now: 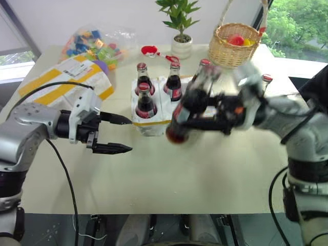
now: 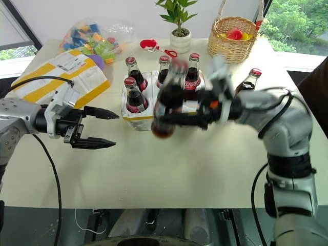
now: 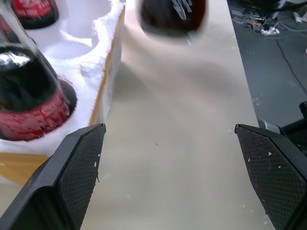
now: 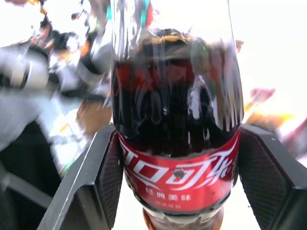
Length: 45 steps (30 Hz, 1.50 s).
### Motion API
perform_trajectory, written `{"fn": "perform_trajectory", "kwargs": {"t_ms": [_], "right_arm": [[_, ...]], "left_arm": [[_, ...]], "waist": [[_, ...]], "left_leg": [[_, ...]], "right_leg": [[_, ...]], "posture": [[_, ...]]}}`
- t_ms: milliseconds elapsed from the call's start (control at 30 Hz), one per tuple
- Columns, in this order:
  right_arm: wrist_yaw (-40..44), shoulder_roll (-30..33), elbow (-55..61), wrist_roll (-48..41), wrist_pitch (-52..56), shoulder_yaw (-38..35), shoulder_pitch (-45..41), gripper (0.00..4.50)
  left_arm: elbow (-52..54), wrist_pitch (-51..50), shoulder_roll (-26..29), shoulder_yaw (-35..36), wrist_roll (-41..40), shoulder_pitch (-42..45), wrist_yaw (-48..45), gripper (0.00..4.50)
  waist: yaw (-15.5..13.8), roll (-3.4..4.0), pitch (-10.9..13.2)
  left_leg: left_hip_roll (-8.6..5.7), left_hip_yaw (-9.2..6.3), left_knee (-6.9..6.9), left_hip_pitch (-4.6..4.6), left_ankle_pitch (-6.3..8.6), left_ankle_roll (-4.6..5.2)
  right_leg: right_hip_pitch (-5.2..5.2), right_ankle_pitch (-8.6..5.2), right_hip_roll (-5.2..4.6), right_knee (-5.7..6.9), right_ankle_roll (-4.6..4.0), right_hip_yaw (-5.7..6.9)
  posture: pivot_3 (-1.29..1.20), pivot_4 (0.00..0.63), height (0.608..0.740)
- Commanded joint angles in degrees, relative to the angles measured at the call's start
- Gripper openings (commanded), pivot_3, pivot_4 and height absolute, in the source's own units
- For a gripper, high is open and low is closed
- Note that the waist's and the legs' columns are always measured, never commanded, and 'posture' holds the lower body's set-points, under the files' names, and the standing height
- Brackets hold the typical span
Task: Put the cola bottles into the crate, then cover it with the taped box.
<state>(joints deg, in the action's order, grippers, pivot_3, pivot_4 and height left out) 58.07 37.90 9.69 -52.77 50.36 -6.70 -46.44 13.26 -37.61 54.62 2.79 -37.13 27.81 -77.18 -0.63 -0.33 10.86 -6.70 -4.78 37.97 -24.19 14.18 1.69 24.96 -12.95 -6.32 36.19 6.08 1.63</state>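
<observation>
Holding one cola bottle (image 2: pixel 166 105) up in the air, our right gripper (image 2: pixel 197 114) has its two black fingers (image 4: pixel 266 172) squeezed on the red label. That bottle is tilted & blurry, so we can't read its cap well. It hangs just in front of the crate (image 2: pixel 137 119), not touching the table (image 2: pixel 205 169).

Our left gripper (image 1: pixel 115 134) is wide open w/ nothing in it. It sits near the crate's left side, above the table.

The crate is white foam w/ a yellow band. We see four bottles standing in it: two at the left (image 2: pixel 134 96), (image 2: pixel 132 70) & two further back (image 2: pixel 163 68), (image 2: pixel 192 72). The held bottle & the arm cover part of the crate, so we can't tell which holes the back two sit in, or how many holes are free.

One more bottle (image 2: pixel 250 79) stands on the table at the right, half hidden behind the arm.

The taped box (image 2: pixel 61 74) lies at the far left of the table, apart from the crate. A wicker basket (image 2: pixel 231 43), a small plant (image 2: pixel 179 31) & a bag of toy blocks (image 2: pixel 97 41) sit at the back.
</observation>
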Motion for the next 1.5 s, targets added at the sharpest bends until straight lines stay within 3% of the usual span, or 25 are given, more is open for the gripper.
{"fn": "perform_trajectory", "kwargs": {"t_ms": [33, 267, 733, 800, 867, 967, 1133, 1333, 1500], "right_arm": [[-3.49, -2.13, -6.17, 5.04, -4.58, 0.16, -4.71, 2.74], [-4.67, -6.78, -15.85, 18.71, -14.94, 7.52, -5.96, 2.74], [-2.66, -9.56, -18.11, 26.07, -17.33, 11.85, -0.08, 2.74], [-3.34, -9.89, -18.56, 27.0, -17.03, 12.13, 0.53, 3.81], [-4.06, -9.92, -17.99, 28.25, -17.67, 12.27, 1.51, 4.48], [-5.69, -9.31, -15.31, 28.96, -17.58, 11.1, 3.69, 4.48], [-11.21, -5.37, -2.29, 25.09, -11.8, 1.94, 12.36, 4.48], [-24.38, -4.74, 20.87, 15.27, 1.76, -19.06, 32.98, 4.48], [-32.96, -6.81, 24.57, 14.7, 3.92, -28.93, 42.05, 4.48]], "left_arm": [[-0.5, 1.72, -0.77, -0.08, 0.57, 1.75, 0.35, 4.5], [0.17, -0.04, -3.42, 0.93, -1.46, 3.49, 2.8, 4.5], [0.67, -0.94, -4.6, 2.23, -3.65, 4.89, 5.77, 4.5], [0.92, -1.03, -4.96, 2.39, -3.96, 4.94, 6.4, 4.5], [1.13, -1.11, -5.32, 2.74, -4.29, 4.72, 7.3, 4.5], [1.46, -1.82, -6.74, 3.65, -5.3, 4.38, 10.15, 4.5], [4.44, -2.28, -8.82, 4.03, -5.76, 2.74, 14.5, 4.5], [3.71, -2.74, -9.35, 3.94, -6.24, 3.91, 15.97, 4.5], [1.78, -1.91, -10.0, 2.0, -5.41, 6.49, 14.19, 4.5]], "waist": [[-0.02, 0.0, 0.0], [0.2, 0.0, 0.0], [1.15, 0.0, 0.0], [1.27, 0.0, 0.0], [1.29, 0.0, 0.0], [1.28, 0.0, -0.01], [0.42, -0.02, -0.01], [-1.04, -0.02, -0.02], [-0.8, 0.0, -0.03]], "left_leg": [[0.0, 0.01, 0.0, 0.0, -0.04, -0.07], [-0.02, 0.09, 0.0, -0.19, -0.17, -0.28], [-0.05, 0.09, 0.04, -0.29, -0.21, -0.33], [-0.05, 0.09, 0.03, -0.28, -0.21, -0.33], [-0.05, 0.09, 0.03, -0.27, -0.21, -0.33], [-0.05, 0.09, 0.04, -0.26, -0.21, -0.33], [-0.09, 0.01, 0.06, -0.23, -0.21, -0.33], [-0.1, -0.06, 0.03, -0.23, -0.19, -0.31], [-0.06, 0.05, 0.05, 0.0, -0.07, -0.07]], "right_leg": [[0.0, 0.0, 0.0, 0.0, 0.0, 0.0], [0.23, 0.01, -0.02, 0.06, 0.0, -0.04], [0.34, 0.01, -0.01, 0.15, 0.0, -0.05], [0.34, 0.02, -0.01, 0.15, 0.0, -0.05], [0.35, 0.02, -0.01, 0.16, 0.0, -0.05], [0.34, 0.02, -0.01, 0.18, 0.0, -0.05], [0.26, 0.02, -0.02, 0.19, 0.0, -0.06], [0.23, 0.01, -0.01, 0.14, -0.01, -0.09], [0.04, 0.02, 0.01, 0.15, -0.02, -0.19]], "posture": [[0.0, 0.15, 0.732], [0.0, 0.15, 0.732], [0.0, 0.15, 0.732], [0.0, 0.15, 0.732], [0.0, 0.15, 0.732], [0.0, 0.15, 0.732], [0.0, 0.15, 0.732], [0.0, 0.15, 0.732], [0.0, 0.15, 0.732]]}}
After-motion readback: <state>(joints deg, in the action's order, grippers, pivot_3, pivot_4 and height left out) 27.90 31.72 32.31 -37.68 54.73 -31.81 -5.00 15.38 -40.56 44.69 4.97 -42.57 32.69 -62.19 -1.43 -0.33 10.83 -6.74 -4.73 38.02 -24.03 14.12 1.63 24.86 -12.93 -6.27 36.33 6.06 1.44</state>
